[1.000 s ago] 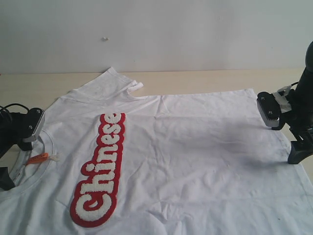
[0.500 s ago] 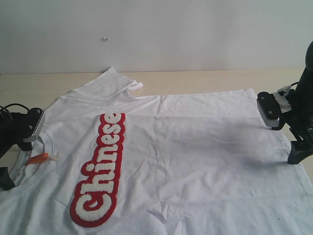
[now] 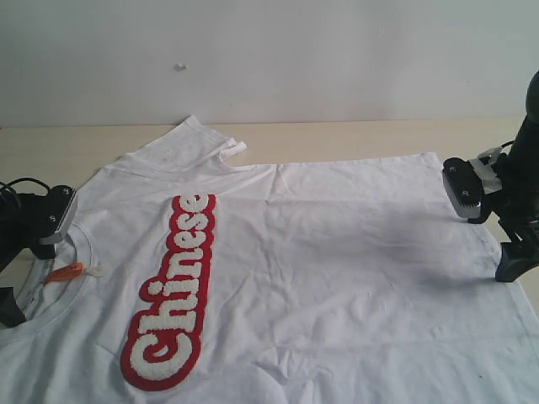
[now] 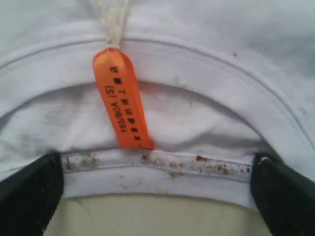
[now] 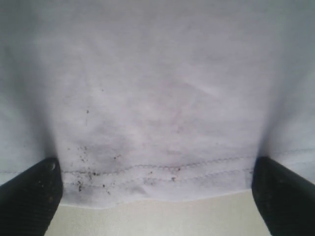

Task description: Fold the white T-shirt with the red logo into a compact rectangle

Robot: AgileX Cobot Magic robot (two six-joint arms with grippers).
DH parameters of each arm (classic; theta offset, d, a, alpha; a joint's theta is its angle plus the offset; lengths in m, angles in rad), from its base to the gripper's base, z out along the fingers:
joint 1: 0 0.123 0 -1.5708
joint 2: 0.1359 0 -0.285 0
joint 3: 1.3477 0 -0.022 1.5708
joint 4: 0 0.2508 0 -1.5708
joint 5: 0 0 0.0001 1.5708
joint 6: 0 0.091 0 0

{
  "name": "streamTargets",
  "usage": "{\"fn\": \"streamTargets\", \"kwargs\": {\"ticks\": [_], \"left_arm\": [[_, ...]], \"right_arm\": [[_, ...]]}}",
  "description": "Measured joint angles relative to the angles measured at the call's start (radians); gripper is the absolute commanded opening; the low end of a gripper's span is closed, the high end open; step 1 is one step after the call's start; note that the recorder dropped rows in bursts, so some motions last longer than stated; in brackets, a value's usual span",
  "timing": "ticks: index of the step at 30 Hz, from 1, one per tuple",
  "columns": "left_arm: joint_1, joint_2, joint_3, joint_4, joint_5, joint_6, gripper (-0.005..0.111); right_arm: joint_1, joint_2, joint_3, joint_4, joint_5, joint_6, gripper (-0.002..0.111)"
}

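White T-shirt [image 3: 337,252] spread flat, lightly wrinkled, unfolded; red logo [image 3: 173,290] face up across chest, reading "Chinese".

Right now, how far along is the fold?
Done: the white T-shirt lies spread flat, the red logo face up. In hand: left gripper open over the collar, right gripper open over the hem, neither gripping yet. Left: every fold.

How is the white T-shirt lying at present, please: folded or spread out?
Spread out: the white T-shirt lies flat across the table, red logo fully showing.
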Motion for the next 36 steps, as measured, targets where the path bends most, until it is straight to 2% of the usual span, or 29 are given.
{"fn": "streamTargets", "kwargs": {"ticks": [25, 32, 36], "left_arm": [[0.0, 0.0, 0.0, 0.0, 0.0, 0.0, 0.105], [0.0, 0.0, 0.0, 0.0, 0.0, 0.0, 0.105], [0.0, 0.0, 0.0, 0.0, 0.0, 0.0, 0.105]], "right_arm": [[0.0, 0.0, 0.0, -0.002, -0.004, 0.014, 0.104], [0.0, 0.0, 0.0, -0.002, -0.004, 0.014, 0.094], [0.0, 0.0, 0.0, -0.006, -0.007, 0.012, 0.077]]}}
